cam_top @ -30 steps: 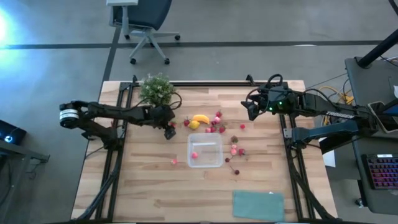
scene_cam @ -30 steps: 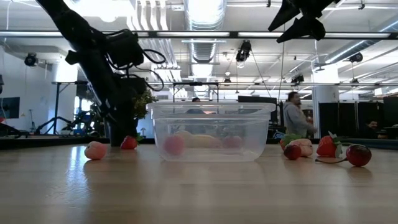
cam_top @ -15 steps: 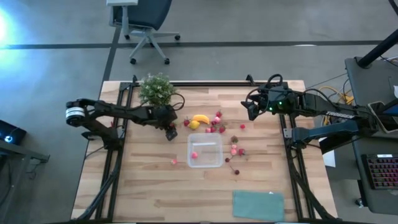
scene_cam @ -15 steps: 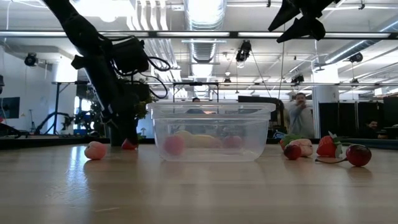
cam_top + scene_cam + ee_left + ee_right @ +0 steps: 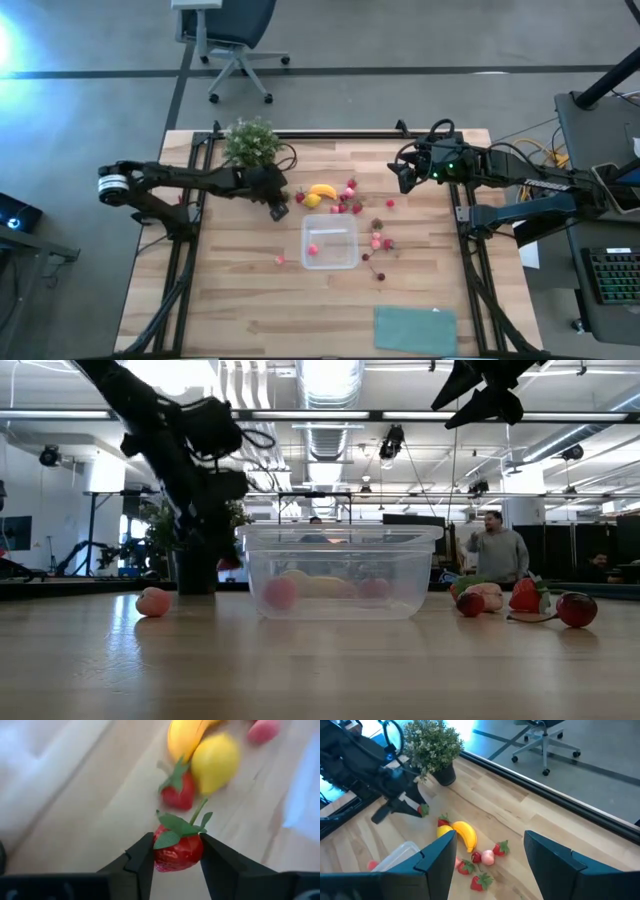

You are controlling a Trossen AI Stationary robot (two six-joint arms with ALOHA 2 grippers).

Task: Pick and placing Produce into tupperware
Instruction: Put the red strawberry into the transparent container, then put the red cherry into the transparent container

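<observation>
My left gripper (image 5: 278, 211) hangs between the potted plant and the tupperware (image 5: 330, 243), shut on a red strawberry (image 5: 177, 849) above the wood. The clear tupperware (image 5: 340, 575) stands mid-table with a pink berry (image 5: 313, 249) inside. Beyond the held strawberry lie the banana (image 5: 182, 737), the lemon (image 5: 215, 762) and another strawberry (image 5: 179, 792). More berries (image 5: 378, 240) are scattered right of the tupperware. My right gripper (image 5: 400, 178) waits open, raised over the table's far right. My left gripper pinches the strawberry's two red sides (image 5: 159, 855) between its two fingers. The green cap and stem (image 5: 197, 815) point away from the gripper. The fingers slant down from the table's left. The strawberry (image 5: 230, 563) is lifted clear of the table.
A bushy potted plant (image 5: 252, 143) stands at the far edge behind my left gripper. A lone pink berry (image 5: 280, 260) lies left of the tupperware. A flat teal rectangle (image 5: 415, 330) lies at the near right. A person (image 5: 497, 550) stands in the room beyond.
My left gripper has shut on the strawberry that lay on the table and has gone up with it, drifting slightly toward the tupperware. The strawberry now hangs clear of the wood.
</observation>
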